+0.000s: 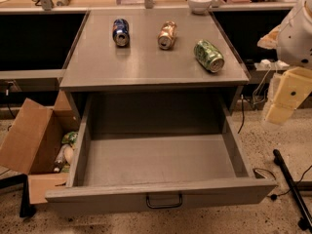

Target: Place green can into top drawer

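The green can (209, 55) lies on its side on the grey cabinet top (146, 62), near the right edge, silver end facing front right. The top drawer (158, 195) is pulled fully open below it, with a dark wire handle (164, 202) on its flat front panel; nothing lies inside it. My gripper (285, 99) hangs at the right edge of the view, to the right of the cabinet and higher than the green can, apart from it and holding nothing that I can see.
A blue can (121, 32) and a copper-orange can (167, 35) lie on their sides further back on the top. A white bowl (200, 2) stands at the back. An open cardboard box (36, 145) with items sits left of the drawer. Cables and a black pole (291, 186) lie on the floor at right.
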`<state>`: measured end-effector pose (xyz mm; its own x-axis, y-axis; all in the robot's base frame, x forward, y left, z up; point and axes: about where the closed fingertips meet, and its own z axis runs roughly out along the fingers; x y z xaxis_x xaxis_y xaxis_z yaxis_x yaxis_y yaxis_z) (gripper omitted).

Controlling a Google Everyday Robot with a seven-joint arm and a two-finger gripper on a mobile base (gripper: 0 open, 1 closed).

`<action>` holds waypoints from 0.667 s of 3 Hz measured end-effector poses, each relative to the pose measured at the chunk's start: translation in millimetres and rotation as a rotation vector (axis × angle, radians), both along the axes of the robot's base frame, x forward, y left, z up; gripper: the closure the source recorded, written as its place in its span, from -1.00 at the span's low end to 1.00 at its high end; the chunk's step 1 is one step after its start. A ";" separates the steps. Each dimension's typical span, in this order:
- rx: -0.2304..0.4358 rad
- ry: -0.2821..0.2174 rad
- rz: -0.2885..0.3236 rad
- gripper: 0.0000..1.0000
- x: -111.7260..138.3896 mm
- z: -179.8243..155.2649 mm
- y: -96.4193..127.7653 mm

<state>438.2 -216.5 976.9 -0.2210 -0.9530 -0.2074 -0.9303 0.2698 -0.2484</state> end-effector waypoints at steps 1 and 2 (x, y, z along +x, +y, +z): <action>0.000 0.000 0.000 -1.00 0.0 0.0 0.0; 0.025 -0.025 -0.039 -1.00 17.5 -0.8 -8.9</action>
<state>455.7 -225.3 976.1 -0.2522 -0.9382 -0.2370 -0.9126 0.3121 -0.2640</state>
